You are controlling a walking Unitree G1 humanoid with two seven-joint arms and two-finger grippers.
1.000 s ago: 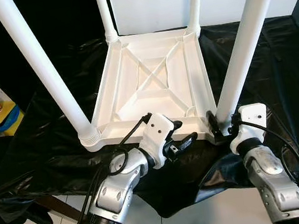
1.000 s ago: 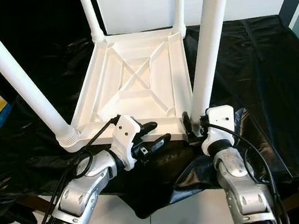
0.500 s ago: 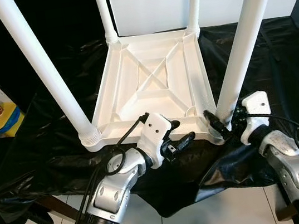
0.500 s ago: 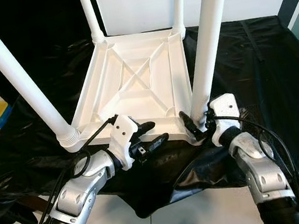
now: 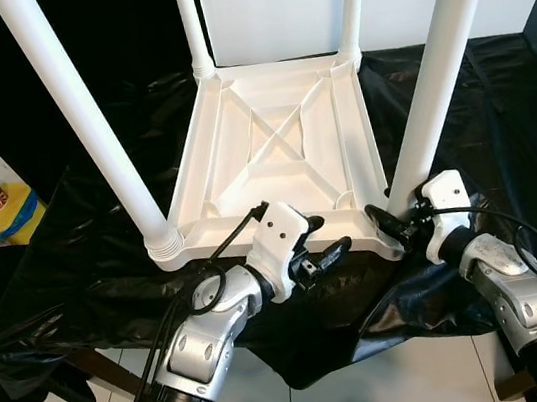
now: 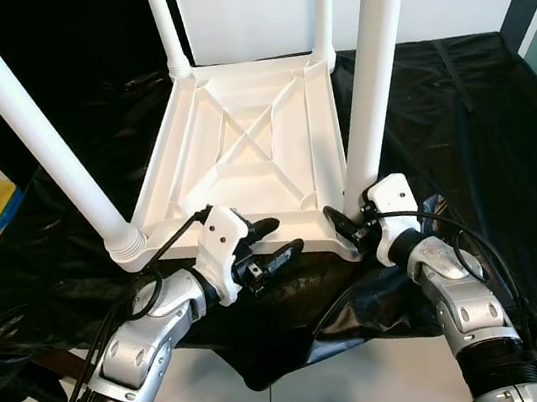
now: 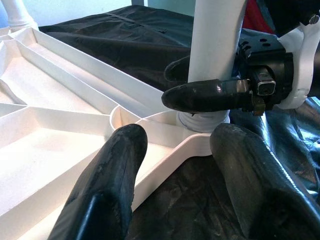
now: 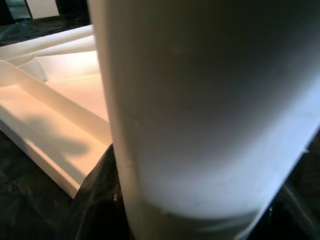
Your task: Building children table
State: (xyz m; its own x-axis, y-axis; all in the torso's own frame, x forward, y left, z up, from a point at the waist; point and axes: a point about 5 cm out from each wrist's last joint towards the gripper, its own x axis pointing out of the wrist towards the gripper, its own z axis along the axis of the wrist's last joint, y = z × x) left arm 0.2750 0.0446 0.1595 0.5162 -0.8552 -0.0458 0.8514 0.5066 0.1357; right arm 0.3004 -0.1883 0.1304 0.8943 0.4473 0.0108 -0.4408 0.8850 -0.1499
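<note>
White plastic children's table (image 5: pixel 281 149) lies upside down on a black plastic sheet (image 5: pixel 497 106) covering the desk, four round white legs standing up.
The left end effector (image 5: pixel 327 238) hovers at the near rim, fingers (image 7: pixel 112 180) spread open, holding nothing. The right end effector (image 6: pixel 345 222) is closed around the base of the near right white tubular leg (image 5: pixel 432 75), at its socket.
</note>
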